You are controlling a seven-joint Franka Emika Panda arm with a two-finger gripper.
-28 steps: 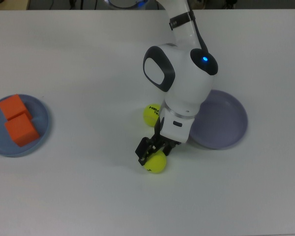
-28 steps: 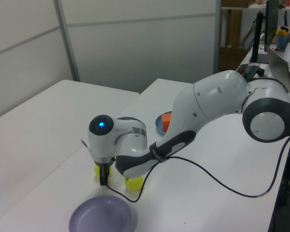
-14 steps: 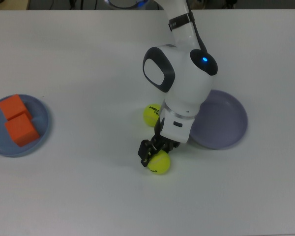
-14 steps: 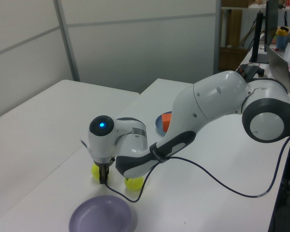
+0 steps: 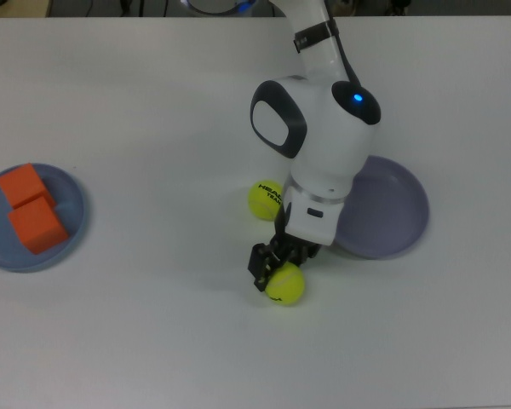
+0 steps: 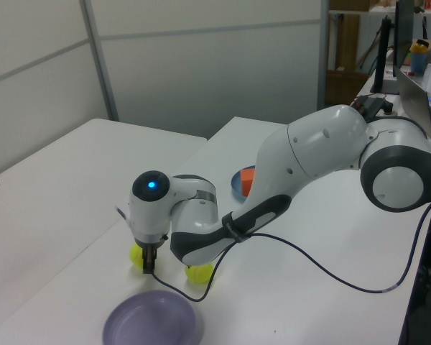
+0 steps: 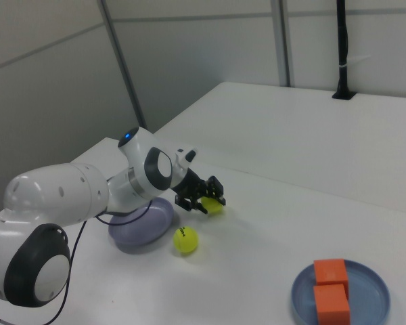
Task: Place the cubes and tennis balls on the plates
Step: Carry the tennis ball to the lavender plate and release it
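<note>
The white table (image 5: 136,324) carries everything, and the arm (image 5: 319,145) reaches over its middle from the top view's upper edge, its blue light lit. The lavender plate (image 5: 392,209) lies at the top view's right, partly under the arm's wrist, with nothing visible in it. The blue plate (image 5: 68,234) sits well apart at the top view's left edge and holds the 2 cubes (image 5: 36,223), which lie touching each other inside its rim; in the right view the same plate (image 7: 369,298) and cubes (image 7: 331,292) show at the lower right. The gripper (image 5: 272,266) points down just beside the lavender plate's near rim, and its dark fingers (image 5: 260,260) are closed narrowly around 1 tennis ball, the held ball (image 5: 285,285); the right view shows that ball (image 7: 212,204) between the fingers (image 7: 189,202), still on the table. In the left view the held ball (image 6: 136,253) peeks out beside the gripper (image 6: 149,260), above the lavender plate (image 6: 152,320). The other ball (image 5: 264,199) rests on the table with black lettering facing up, just beside the wrist and close to the lavender plate; it lies on neither plate. In the right view this second ball (image 7: 185,240) sits near the plate's rim (image 7: 164,223).
</note>
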